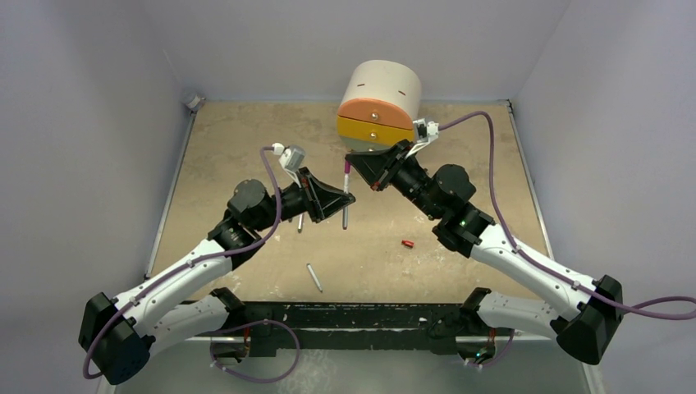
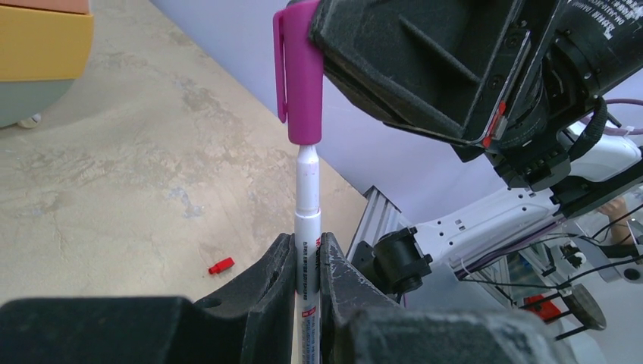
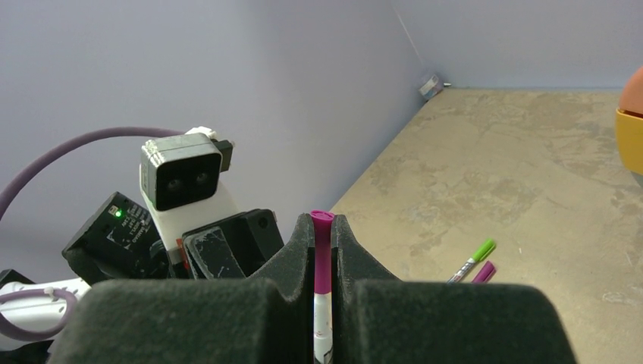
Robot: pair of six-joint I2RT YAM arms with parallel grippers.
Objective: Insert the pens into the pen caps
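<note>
Pen (image 2: pixel 307 199): held clear of table (image 1: pixel 246 148), barrel clamped in left gripper (image 2: pixel 307 258). Cap (image 2: pixel 302 76): magenta, pinched in right gripper (image 3: pixel 324 227), sat on pen's top end, seemingly not fully seated. Risk: off-axis push could jam it or slide pen through grip.

Cream, orange and yellow drum (image 1: pixel 382 94) on tan table (image 1: pixel 238 148).

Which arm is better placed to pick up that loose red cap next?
Right, probably. The red cap lies close to the right arm, farther from the left arm holding the pen. The right fingers must release the purple cap first.
</note>
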